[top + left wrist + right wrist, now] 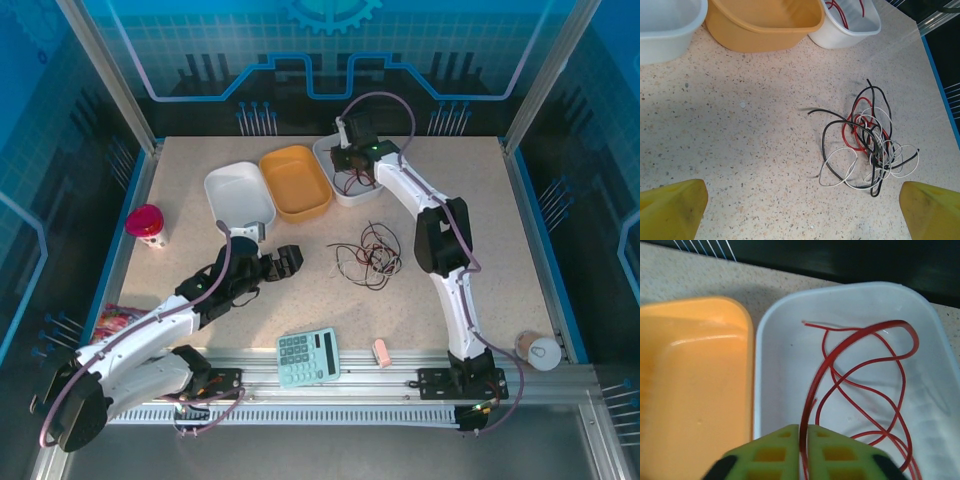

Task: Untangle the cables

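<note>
Because the cables (365,257) are thin, light and limp, they will likely drag their neighbours along rather than slide free, so a pinch on a single outlying strand looks wiser than a grab at the knot. From above, the tangle lies on the bare table (470,330), with the left gripper (287,262) just to its left and the right gripper (350,160) over the far white bin (360,199). There is open room all round the heap, and the table edges are well apart from it. In the left wrist view the yellow fingertips (675,210) stand wide apart with nothing between them. A black end (812,111) and a whitish loop (832,167) stick out leftward, the easiest holds. In the right wrist view the green fingers (772,455) sit nearly together, a red cable (860,340) caught in the slit between them. Its springy loops hang inside the white bin, beside the orange bin (695,380).
</note>
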`<move>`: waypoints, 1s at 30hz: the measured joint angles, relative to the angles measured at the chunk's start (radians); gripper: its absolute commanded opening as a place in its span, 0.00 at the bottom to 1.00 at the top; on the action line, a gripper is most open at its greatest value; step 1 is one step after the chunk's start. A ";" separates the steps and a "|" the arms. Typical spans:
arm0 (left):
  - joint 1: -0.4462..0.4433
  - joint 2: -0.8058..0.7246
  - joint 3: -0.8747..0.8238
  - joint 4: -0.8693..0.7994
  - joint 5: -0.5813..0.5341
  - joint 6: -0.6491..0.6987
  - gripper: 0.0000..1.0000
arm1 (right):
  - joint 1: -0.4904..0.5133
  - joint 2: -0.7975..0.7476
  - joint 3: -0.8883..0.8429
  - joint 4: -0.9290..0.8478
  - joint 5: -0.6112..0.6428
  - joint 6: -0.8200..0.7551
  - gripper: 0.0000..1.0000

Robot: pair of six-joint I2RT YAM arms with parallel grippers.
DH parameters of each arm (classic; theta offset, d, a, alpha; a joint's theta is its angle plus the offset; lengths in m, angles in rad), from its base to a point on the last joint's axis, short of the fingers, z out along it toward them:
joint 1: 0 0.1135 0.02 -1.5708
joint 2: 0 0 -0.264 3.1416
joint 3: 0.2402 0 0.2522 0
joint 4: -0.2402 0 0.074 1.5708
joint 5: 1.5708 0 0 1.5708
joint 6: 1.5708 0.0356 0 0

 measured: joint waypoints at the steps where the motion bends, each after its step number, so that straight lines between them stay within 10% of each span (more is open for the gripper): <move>1: 0.000 0.000 0.000 -0.001 0.000 0.000 0.99 | -0.002 0.006 0.002 -0.005 0.002 -0.003 0.27; 14: 0.000 0.000 0.000 -0.003 0.000 0.000 0.99 | -0.008 -0.038 -0.029 -0.047 -0.002 -0.004 0.37; 30: 0.000 -0.002 0.000 -0.010 0.000 0.000 0.99 | -0.008 -0.615 -0.624 0.040 -0.010 0.103 0.42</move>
